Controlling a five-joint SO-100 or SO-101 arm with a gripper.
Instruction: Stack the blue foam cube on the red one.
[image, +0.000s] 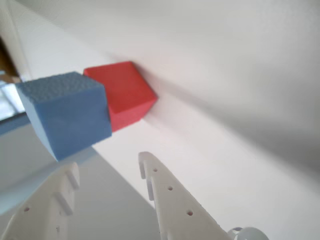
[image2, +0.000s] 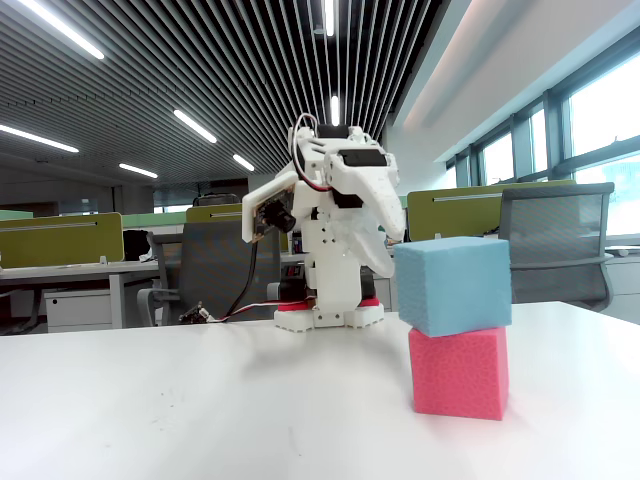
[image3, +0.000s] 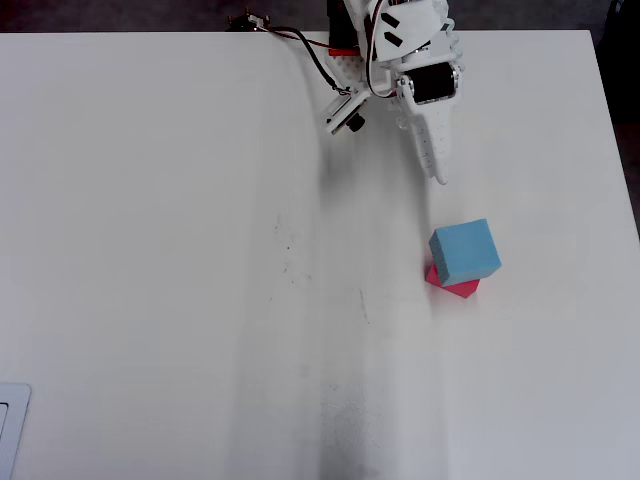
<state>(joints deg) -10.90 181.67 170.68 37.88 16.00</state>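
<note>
1 blue foam cube (image2: 454, 284) atop 1 red cube (image2: 459, 371); gripper (image: 107, 175) clear.

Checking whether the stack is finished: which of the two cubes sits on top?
The blue cube is on top, resting slightly askew on the red cube, which sits on the table.

From the overhead view I see only one obstacle on the white table (image3: 180, 250): the blue cube (image3: 465, 250) sitting on the red cube (image3: 458, 288), slightly skewed. My gripper (image3: 438, 178) hangs apart from the stack, with bare tabletop between. All sides of the stack are free; the table's left half is wide open, and the right edge lies near.
</note>
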